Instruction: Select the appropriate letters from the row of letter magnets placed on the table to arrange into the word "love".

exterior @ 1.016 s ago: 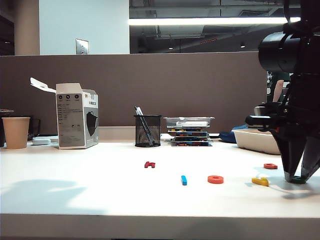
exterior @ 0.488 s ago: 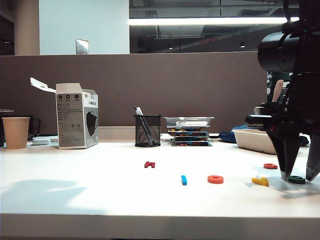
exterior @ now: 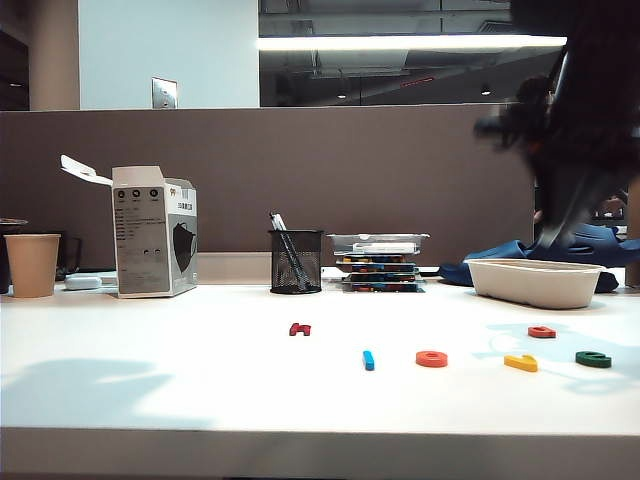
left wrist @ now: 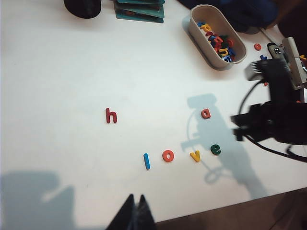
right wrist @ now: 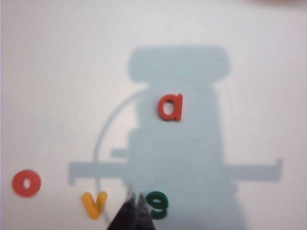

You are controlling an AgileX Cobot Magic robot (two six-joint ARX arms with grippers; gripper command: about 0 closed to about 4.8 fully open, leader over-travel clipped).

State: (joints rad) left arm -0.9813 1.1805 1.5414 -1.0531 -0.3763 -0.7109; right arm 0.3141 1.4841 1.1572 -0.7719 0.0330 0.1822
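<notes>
The right gripper [right wrist: 133, 211] hangs above the tabletop [right wrist: 57, 72] with its two fingers pressed together and nothing between them. Just beside its tips on one side lies the dark green letter e [right wrist: 157, 204], and on the other the yellow letter v [right wrist: 94, 204]; neither touches the gripper. Past the v sits the orange-red letter o [right wrist: 26, 182]. Farther out from the tips, set apart from that line, lies the orange-red letter a [right wrist: 171, 107], inside the arm's shadow. In the exterior view the right arm [exterior: 580, 130] is a dark blur high above the right end of the row, well clear of the letters.

The left gripper [left wrist: 134, 215] is held over the near edge of the tabletop, its fingers also closed to a point and empty. Ahead of it the four letters lie in one line reading love: blue letter l [left wrist: 147, 161], then o, v and e, each near the next but not touching. Beyond the l and off to one side, well apart from the word, is the dark red letter h [left wrist: 111, 115]. Far beyond, near the right arm, stands an oval white tray [left wrist: 201, 43] filled with spare letters.
</notes>
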